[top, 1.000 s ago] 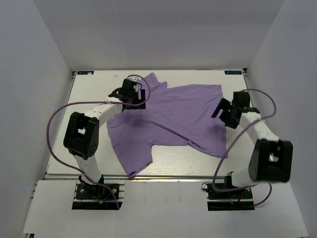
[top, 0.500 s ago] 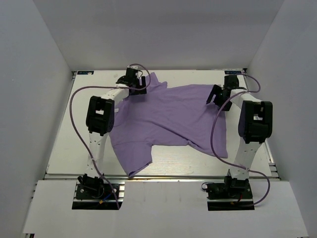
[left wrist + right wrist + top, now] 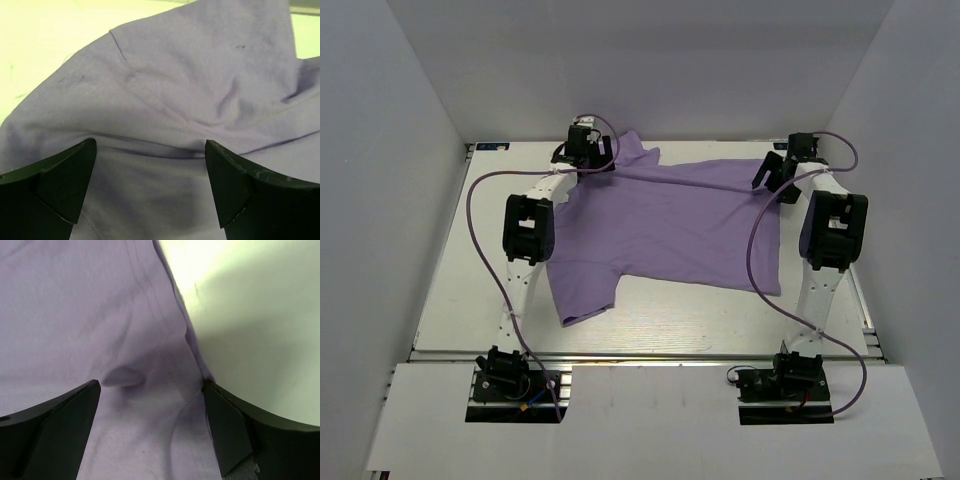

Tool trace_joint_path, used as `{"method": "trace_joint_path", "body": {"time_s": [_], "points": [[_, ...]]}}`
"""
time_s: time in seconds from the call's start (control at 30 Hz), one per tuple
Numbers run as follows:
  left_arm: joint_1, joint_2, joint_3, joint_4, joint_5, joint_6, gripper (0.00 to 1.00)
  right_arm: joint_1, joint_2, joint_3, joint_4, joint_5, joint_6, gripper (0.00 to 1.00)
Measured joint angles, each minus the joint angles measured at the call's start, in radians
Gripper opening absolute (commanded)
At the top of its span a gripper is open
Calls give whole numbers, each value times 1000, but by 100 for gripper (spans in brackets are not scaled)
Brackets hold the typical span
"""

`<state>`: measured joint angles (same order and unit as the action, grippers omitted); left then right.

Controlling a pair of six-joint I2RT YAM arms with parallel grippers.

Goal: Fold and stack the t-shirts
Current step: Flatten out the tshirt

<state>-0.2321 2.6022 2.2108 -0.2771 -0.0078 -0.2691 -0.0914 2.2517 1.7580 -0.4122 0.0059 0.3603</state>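
Both arms have stretched out to the far edge in the last second, and the shirt [image 3: 670, 230] has gone with them. A crease in it now runs nearly straight between the left gripper [image 3: 588, 158] and right gripper [image 3: 775, 178], and it lies flatter on the table [image 3: 450, 260]. Both sets of fingers stand apart over cloth, gripping nothing, so you look ready to start folding. Mind the right arm's cable [image 3: 751, 255] hanging across the shirt's right side

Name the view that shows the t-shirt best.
Top external: the whole t-shirt lies spread on the table, outline and sleeve visible. Both wrist views show only close, wrinkled patches of its cloth.
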Motion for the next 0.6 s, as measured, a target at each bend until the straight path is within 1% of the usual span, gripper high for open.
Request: {"method": "trace_joint_path", "body": {"time_s": [0.13,0.27,0.37,0.43,0.5,0.57,0.6], "points": [[6,11,0,50,62,18,100,-11,46,74,0,-35,-52,90],[10,12,0,63,105,24,100,-11,47,78,-4,-73,-106,90],[12,2,-13,66,145,25,100,-8,17,61,-8,-102,-141,90],[12,-18,-34,52,170,27,100,-2,-45,22,-17,-114,-161,90],[12,-53,-68,20,185,33,100,3,-143,-31,-19,-119,-172,90],[11,-121,-132,-26,186,40,100,9,-246,-85,-18,-120,-173,90],[8,-173,-182,-56,179,41,100,11,-314,-135,10,-114,-171,90]]}}
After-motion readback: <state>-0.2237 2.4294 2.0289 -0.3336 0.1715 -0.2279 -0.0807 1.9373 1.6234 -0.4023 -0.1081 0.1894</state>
